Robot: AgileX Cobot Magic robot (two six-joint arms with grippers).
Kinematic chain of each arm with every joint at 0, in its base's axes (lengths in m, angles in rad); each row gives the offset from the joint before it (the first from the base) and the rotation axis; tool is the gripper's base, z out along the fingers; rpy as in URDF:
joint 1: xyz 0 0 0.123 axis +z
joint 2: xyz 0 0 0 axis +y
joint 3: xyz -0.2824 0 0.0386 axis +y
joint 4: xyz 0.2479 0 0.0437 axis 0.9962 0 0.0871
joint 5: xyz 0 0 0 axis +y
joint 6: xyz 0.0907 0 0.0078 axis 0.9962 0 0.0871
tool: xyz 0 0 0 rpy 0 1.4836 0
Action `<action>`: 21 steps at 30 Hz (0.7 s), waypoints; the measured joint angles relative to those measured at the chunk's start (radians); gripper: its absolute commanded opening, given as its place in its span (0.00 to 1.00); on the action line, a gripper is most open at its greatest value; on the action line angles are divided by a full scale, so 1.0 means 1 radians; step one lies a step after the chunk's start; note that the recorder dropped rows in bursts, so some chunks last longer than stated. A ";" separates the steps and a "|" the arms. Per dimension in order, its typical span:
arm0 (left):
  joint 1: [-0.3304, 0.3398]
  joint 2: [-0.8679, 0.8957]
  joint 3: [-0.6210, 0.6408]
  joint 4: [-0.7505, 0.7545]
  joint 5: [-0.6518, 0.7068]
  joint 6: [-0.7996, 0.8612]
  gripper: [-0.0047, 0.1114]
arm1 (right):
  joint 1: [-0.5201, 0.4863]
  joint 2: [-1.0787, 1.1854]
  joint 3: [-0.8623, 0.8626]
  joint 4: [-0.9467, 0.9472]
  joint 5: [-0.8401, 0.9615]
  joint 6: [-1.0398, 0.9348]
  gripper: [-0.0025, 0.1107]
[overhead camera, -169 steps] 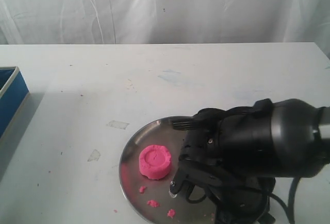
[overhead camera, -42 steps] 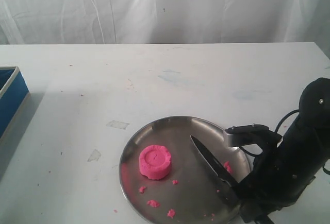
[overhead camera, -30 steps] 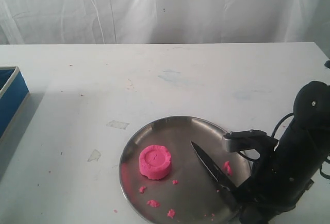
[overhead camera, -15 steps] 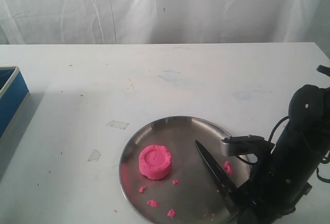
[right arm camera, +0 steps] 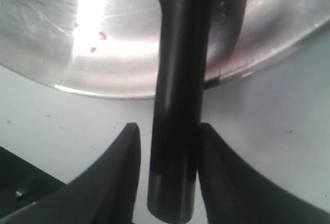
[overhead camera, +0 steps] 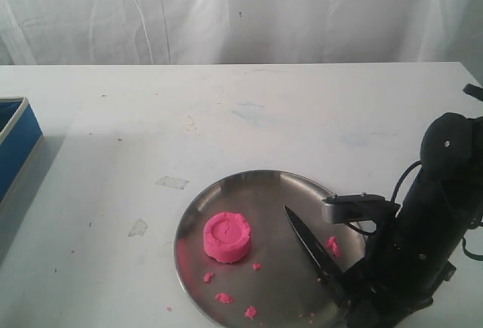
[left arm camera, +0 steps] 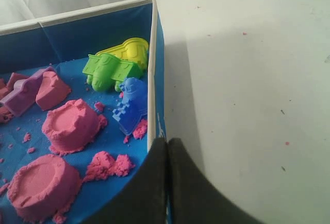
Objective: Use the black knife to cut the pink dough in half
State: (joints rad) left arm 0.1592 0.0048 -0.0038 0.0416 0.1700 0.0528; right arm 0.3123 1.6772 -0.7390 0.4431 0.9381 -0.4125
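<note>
Pink dough (overhead camera: 226, 237) on steel plate (overhead camera: 256, 196), left of plate's middle, one whole round puck with faint crease on top, well apart from black knife (overhead camera: 309, 246). Knife blade flat on right part of plate, tip pointing away toward far rim; handle end hidden in exterior view under right arm (overhead camera: 430, 222). Right gripper (right arm camera: 169, 127) hidden there too, readable only from right wrist view: fingers spread either side of knife handle, sliver of table showing between one finger (right arm camera: 129, 152) and handle, other finger right against it, no clamp seen. Handle past plate rim, out over table. Near edge of plate cut off by bottom of exterior view. Blue box (overhead camera: 11, 143) cut off at left edge of that view. Left gripper (left arm camera: 168, 142) only in left wrist view, fingers pressed together, nothing between, over box wall. Table (overhead camera: 302, 109) bare and wide behind and left of plate, far edge against white curtain (overhead camera: 226, 11). On plate also pink crumbs (overhead camera: 224, 298) near dough and beside blade. In box: pink sand mounds (left arm camera: 72, 123), green mould (left arm camera: 111, 72), yellow mould (left arm camera: 131, 51), blue mould (left arm camera: 131, 103), purple mould (left arm camera: 23, 92), part of contents out of frame.
</note>
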 measured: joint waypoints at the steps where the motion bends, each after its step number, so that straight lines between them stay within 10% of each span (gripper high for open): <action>1: 0.000 0.000 0.000 0.000 0.000 0.000 0.04 | -0.009 0.007 0.000 0.000 0.000 0.000 0.33; 21: 0.000 0.000 0.000 0.000 0.000 0.000 0.04 | -0.161 0.165 -0.010 0.240 0.116 -0.220 0.27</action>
State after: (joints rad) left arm 0.1592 0.0048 -0.0038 0.0416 0.1700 0.0528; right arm 0.1517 1.8417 -0.7495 0.6826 1.0542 -0.6326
